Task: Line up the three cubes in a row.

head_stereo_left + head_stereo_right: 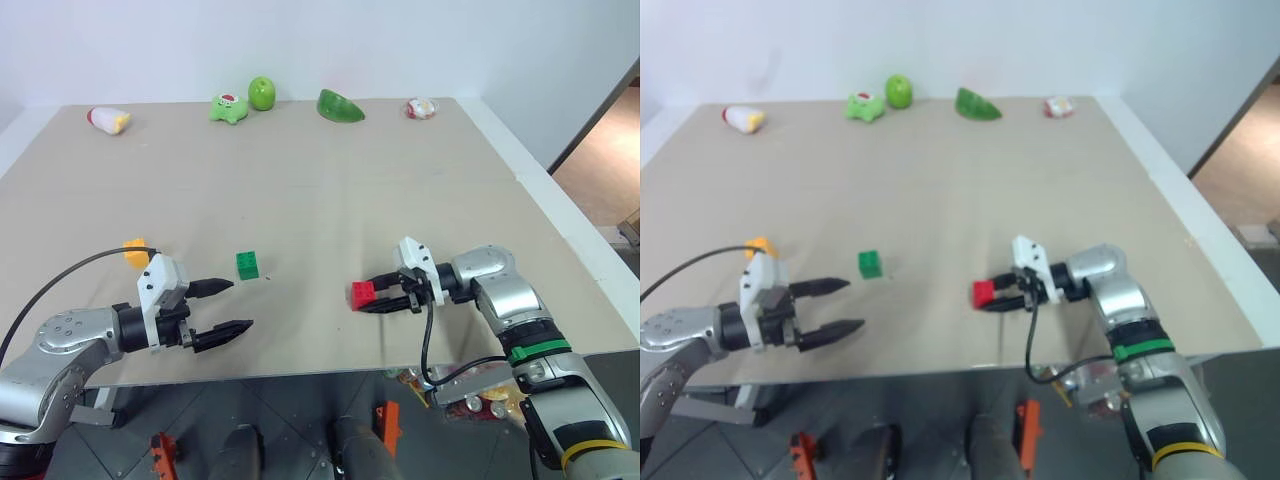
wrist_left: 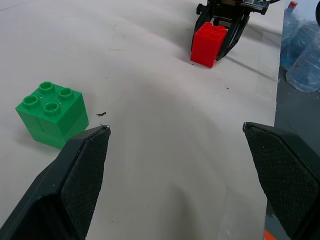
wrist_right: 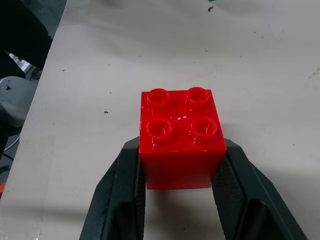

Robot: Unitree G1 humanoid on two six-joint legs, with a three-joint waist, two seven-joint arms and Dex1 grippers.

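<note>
On my far left the yellow-orange cube (image 1: 135, 252) sits on the surface (image 1: 320, 180), just behind my left gripper (image 1: 228, 306), whose fingers are spread wide with nothing between them. The green cube (image 1: 248, 265) rests studs-up just beyond those fingertips. Further right, my right gripper (image 1: 378, 296) points left, its fingers clamped on the sides of the red cube (image 3: 181, 142).
</note>
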